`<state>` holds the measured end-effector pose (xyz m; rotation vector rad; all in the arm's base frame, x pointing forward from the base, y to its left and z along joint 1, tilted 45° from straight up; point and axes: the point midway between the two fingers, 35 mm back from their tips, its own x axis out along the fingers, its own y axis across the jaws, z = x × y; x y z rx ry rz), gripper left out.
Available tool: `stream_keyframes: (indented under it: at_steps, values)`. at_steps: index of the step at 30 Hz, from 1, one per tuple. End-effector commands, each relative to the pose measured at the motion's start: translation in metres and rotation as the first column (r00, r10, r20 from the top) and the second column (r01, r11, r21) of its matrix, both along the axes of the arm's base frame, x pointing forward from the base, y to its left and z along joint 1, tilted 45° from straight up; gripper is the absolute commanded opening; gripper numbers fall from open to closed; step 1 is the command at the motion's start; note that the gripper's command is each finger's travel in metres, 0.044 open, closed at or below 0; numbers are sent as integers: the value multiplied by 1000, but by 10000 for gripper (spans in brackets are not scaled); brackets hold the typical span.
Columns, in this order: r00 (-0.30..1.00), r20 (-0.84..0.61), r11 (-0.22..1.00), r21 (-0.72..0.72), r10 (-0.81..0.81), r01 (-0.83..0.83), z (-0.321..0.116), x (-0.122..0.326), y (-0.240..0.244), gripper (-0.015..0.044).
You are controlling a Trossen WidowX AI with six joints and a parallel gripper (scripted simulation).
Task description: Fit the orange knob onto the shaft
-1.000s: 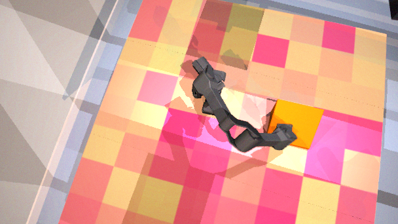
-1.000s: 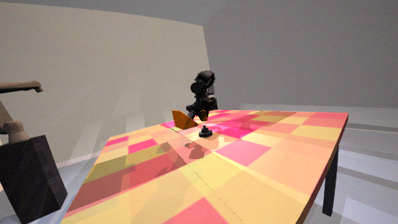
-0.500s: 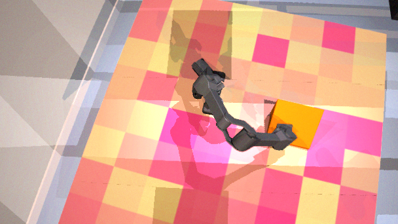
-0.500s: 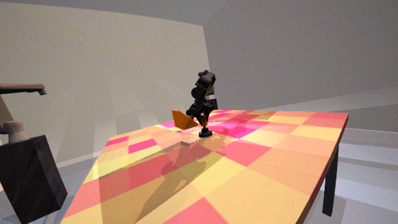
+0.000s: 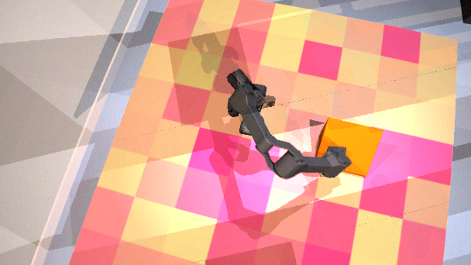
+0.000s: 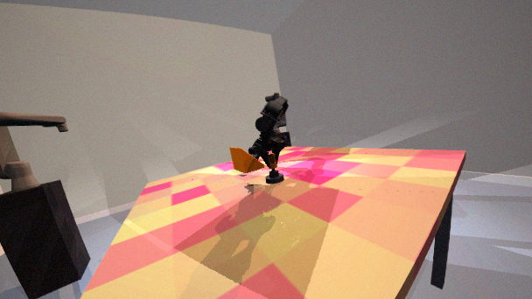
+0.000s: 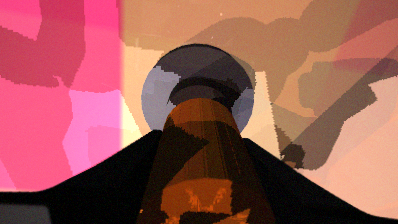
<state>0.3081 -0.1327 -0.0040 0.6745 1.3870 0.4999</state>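
Observation:
The orange knob (image 6: 273,161) (image 7: 201,150) is upright between the fingers of my gripper (image 6: 272,160) (image 7: 200,141), which is shut on it. The round dark pedestal (image 6: 275,178) (image 7: 200,57) stands on the table right below the knob. In the exterior view a short dark section shows between the knob's lower end and the pedestal's base, so the knob is not down on the base. In the wrist view the knob's lower end covers the shaft, and its flat side cannot be seen. In the top view the arm hides the knob and pedestal.
An orange block (image 5: 354,141) (image 6: 245,161) stands on the checkered table (image 5: 426,155) (image 6: 372,210) by the arm's other end. The arm (image 5: 257,129) bends over the table. A dark box (image 6: 39,232) with a tan arm-like shape stands beyond the table's edge.

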Motion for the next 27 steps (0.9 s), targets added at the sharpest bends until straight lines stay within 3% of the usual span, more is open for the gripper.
stream_keyframes:
  at_steps: [1,15,22,27]
  values:
    - [1000,1,1000,3,-3,3,-1,0,1,0]
    - [1000,1,1000,3,-3,3,4,-1,-1,0]
    - [981,134,990,-33,141,-138,5,0,-2,0]
    - [979,141,989,-35,148,-145,3,2,-2,0]
